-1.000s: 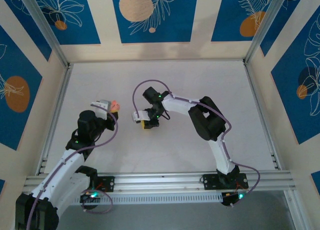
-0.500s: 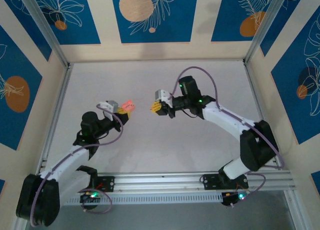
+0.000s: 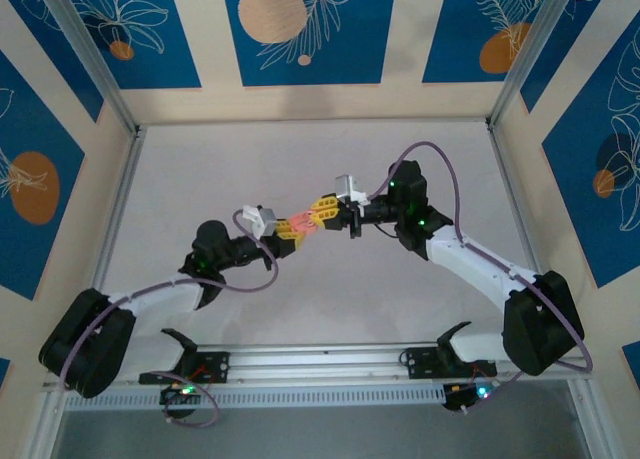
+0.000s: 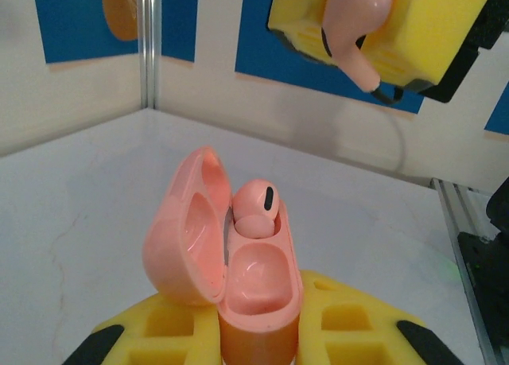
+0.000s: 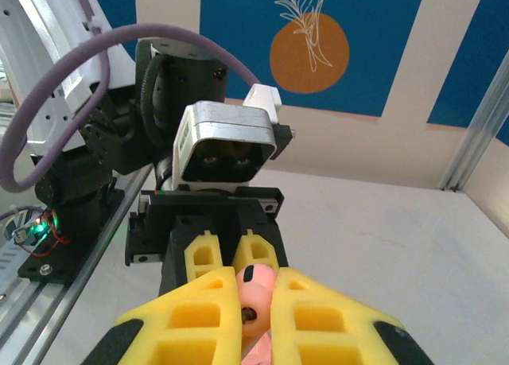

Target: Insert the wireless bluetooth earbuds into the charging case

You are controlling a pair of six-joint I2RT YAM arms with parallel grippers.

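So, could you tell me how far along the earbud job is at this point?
Done: one earbud sits in a slot of the open charging case. In hand: the left gripper is shut on the case, and the right gripper, shut on the second earbud, holds it close to the case, not yet in. Left: seat it in the empty slot.
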